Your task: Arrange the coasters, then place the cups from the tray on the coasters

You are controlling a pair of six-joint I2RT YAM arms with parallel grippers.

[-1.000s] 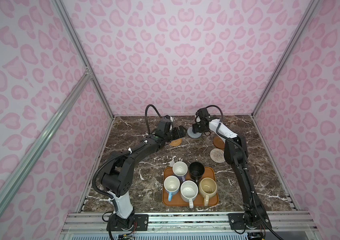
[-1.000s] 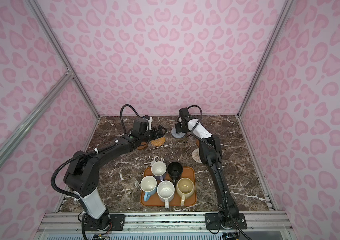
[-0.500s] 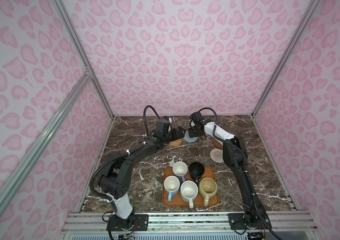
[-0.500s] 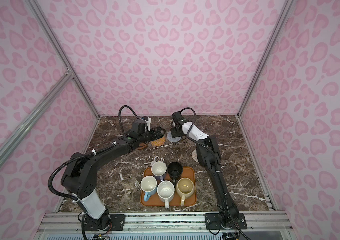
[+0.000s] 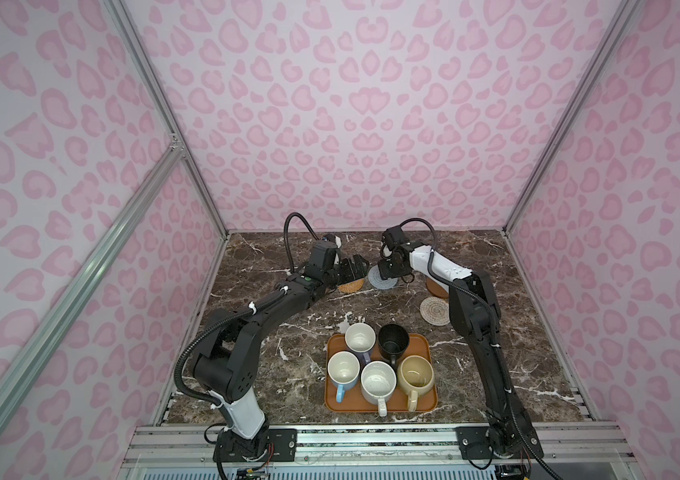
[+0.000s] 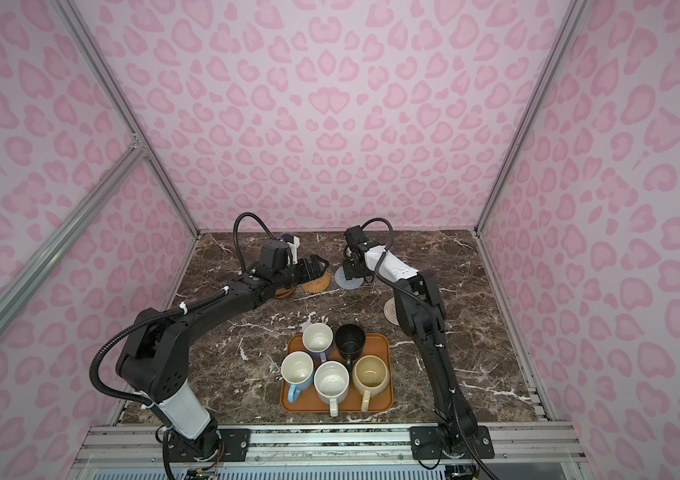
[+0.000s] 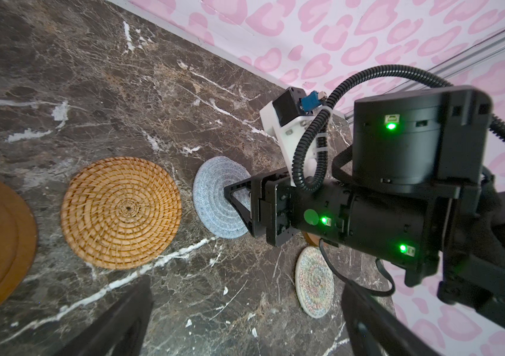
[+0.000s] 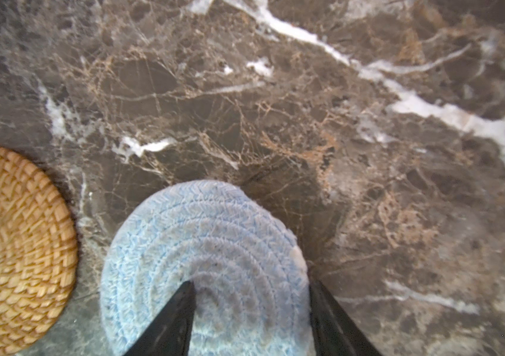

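Brown veined marble tabletop [image 5: 546,353] was left bare along its right edge. Five glazed mugs [image 5: 378,382] were kept on the orange-brown rounded tray [image 5: 354,409]. At the back, the grey-blue woven round coaster [image 8: 208,240] was straddled by the right gripper [image 8: 251,283], jaws part-open. The left gripper [image 7: 248,286] was spread wide, empty.
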